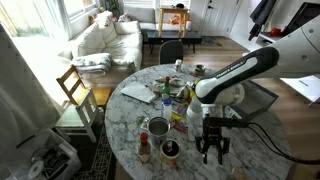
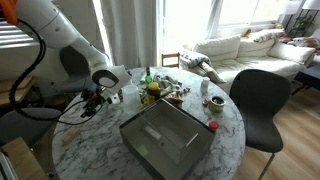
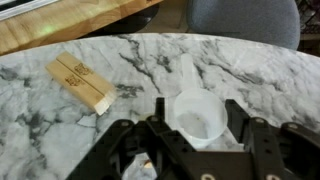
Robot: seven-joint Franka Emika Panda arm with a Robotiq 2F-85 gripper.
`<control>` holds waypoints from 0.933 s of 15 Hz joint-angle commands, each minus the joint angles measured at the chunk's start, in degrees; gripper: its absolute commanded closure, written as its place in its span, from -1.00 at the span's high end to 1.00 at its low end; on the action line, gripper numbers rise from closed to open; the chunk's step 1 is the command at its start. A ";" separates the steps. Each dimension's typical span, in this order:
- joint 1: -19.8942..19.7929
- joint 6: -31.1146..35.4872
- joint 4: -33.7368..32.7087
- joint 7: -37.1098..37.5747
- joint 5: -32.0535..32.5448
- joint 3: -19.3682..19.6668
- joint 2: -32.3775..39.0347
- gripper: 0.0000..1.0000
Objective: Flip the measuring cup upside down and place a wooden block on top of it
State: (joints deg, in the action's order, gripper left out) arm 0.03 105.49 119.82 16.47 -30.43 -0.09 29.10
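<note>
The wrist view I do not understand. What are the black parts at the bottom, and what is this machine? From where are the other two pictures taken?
The machine is one robot arm ending in a two-fingered gripper. Two cameras stand outside it and show it over a round marble table from different places. The third camera sits on the wrist and looks down past the black fingers. Between them stands the measuring cup, mouth up; the wooden block lies apart from it on the marble. The gripper is open and holds nothing.
</note>
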 commanded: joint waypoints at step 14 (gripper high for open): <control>0.30 -2.28 -2.47 7.23 0.71 0.86 3.12 0.16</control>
State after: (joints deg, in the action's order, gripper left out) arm 0.08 105.26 118.99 22.12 -30.27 0.30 30.52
